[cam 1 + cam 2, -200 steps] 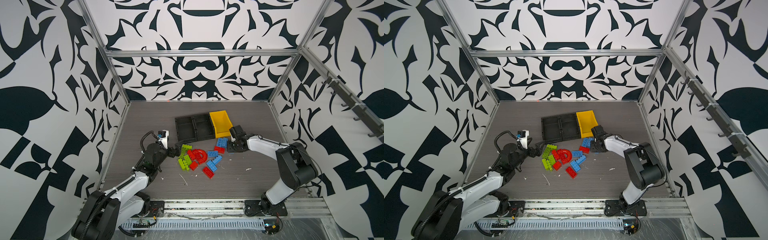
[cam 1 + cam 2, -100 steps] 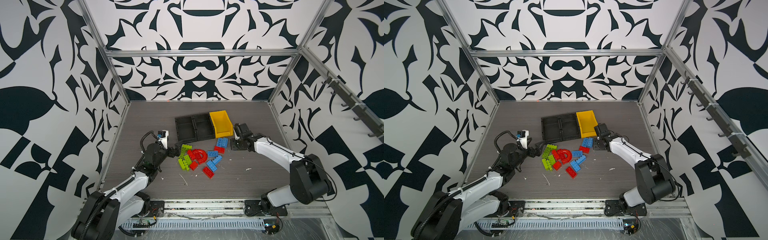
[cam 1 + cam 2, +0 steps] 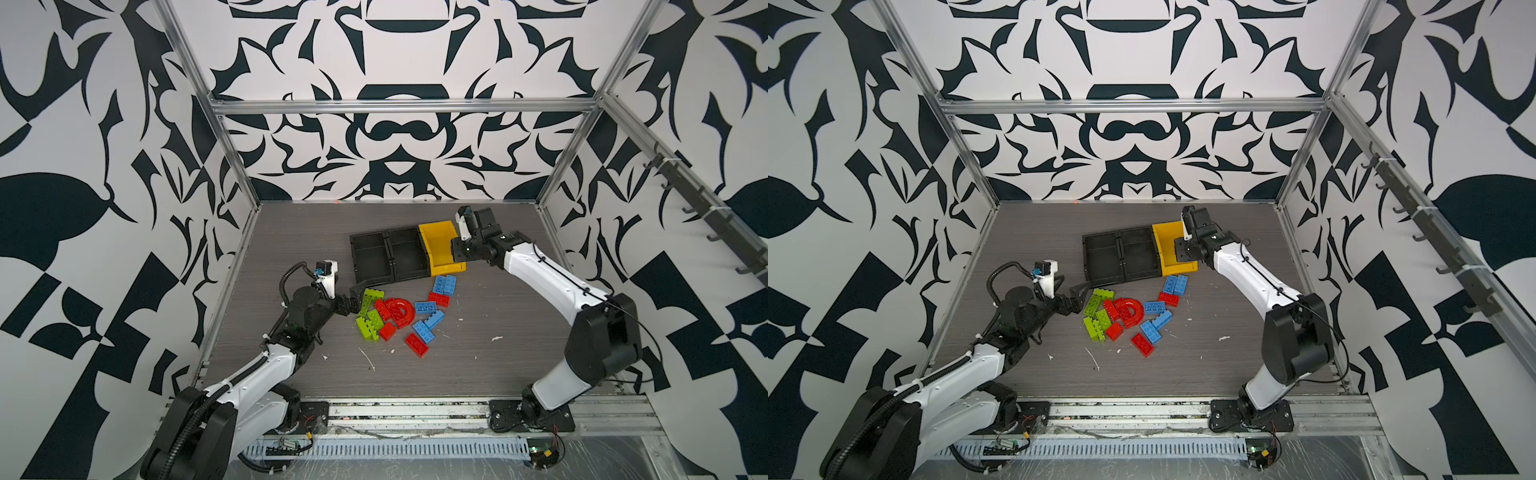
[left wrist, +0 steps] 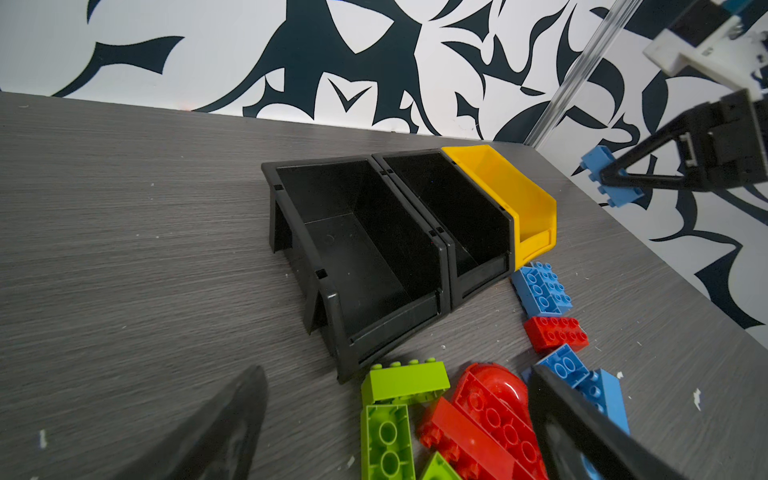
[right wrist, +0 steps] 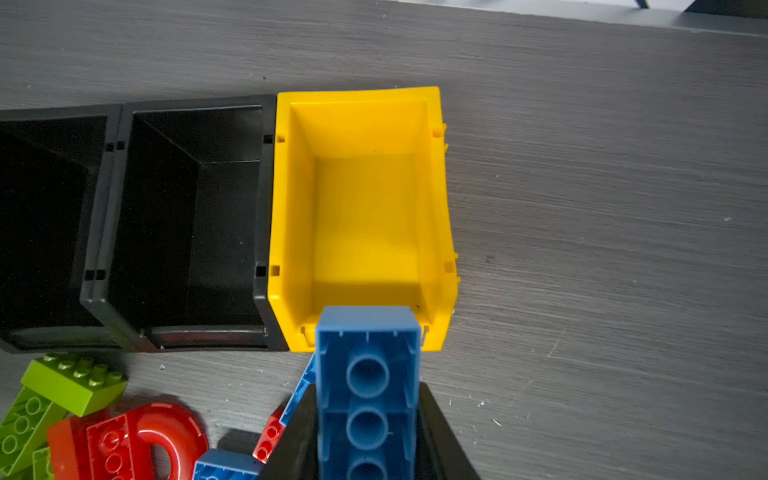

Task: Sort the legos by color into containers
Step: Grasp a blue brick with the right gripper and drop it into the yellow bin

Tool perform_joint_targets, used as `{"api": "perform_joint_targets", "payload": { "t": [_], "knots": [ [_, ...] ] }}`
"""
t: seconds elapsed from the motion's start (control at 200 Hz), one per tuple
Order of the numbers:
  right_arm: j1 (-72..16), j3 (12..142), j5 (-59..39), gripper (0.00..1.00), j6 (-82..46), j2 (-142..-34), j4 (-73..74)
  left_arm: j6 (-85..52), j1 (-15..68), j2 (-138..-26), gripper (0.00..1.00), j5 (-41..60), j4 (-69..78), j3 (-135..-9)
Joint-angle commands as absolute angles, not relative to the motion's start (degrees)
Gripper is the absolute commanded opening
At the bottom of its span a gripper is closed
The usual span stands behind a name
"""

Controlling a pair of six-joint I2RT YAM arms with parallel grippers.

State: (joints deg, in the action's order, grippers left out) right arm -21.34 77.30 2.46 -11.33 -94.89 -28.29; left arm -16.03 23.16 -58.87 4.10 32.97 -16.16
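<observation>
Blue brick (image 5: pixel 368 353) is clamped in the right gripper (image 5: pixel 368 436), jaws pressing on its two long sides, hollow underside facing the wrist camera. The brick hangs off the table (image 3: pixel 498 353), over the front lip of the yellow bin (image 5: pixel 291 208). In a top view the right gripper (image 3: pixel 457 249) sits over the middle of that bin's right side.

The middle black bin (image 3: pixel 407 253) touches the yellow bin and the left black bin (image 3: pixel 370 257) touches the middle one, all in one row.

Left gripper (image 3: pixel 353 299) has its jaws wide apart and holds nothing. It is well above the table at the left edge of the loose pile, fingertips just beside a green brick (image 3: pixel 371 298).

The pile lies on the table in front of the bins: greens on the left, red arch (image 3: pixel 401 311) in the middle, blues and reds to the right. Blue pair (image 3: pixel 444 284) lies just in front of the yellow bin, red brick (image 3: pixel 438 298) against its near side. White scraps (image 3: pixel 368 357) are scattered nearer the arm bases.
</observation>
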Motion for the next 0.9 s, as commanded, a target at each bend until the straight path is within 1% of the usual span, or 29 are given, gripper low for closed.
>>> {"api": "perform_joint_targets", "payload": {
  "t": [0.0, 0.25, 0.405, 0.555, 0.675, 0.735, 0.775, 0.895],
  "knots": [
    [-21.01, 82.85, 0.99, 0.29, -9.18, -99.35, -27.82, -15.59, 23.21, -57.53, 1.0, 4.57, 32.1, -17.4],
    [-20.91, 90.25, -2.55, 0.29, -7.4, -110.01, -26.15, -15.66, 23.26, -58.01, 1.0, 3.98, 32.36, -17.18],
    [-20.91, 92.47, -2.99, 0.29, -7.79, -113.96, -25.56, -15.5, 23.27, -57.66, 1.0, 4.03, 32.13, -17.21],
    [-20.92, 93.52, -2.56, 0.3, -8.24, -115.66, -25.36, -15.41, 23.24, -57.22, 1.0, 3.78, 32.01, -17.05],
    [-20.86, 94.01, -2.12, 0.36, -8.67, -116.29, -25.28, -15.6, 23.22, -57.3, 1.0, 4.05, 32.0, -17.15],
    [-20.88, 94.39, -1.49, 0.44, -9.11, -116.37, -25.4, -15.68, 23.24, -57.52, 1.0, 4.13, 32.09, -17.14],
    [-20.89, 94.41, -1.41, 0.47, -9.37, -116.12, -25.39, -15.77, 23.29, -57.7, 1.0, 4.03, 32.27, -17.16],
    [-20.92, 94.66, -1.27, 0.51, -9.49, -114.56, -26.4, -16.09, 23.26, -57.92, 1.0, 4.63, 32.35, -17.37]
  ]
}}
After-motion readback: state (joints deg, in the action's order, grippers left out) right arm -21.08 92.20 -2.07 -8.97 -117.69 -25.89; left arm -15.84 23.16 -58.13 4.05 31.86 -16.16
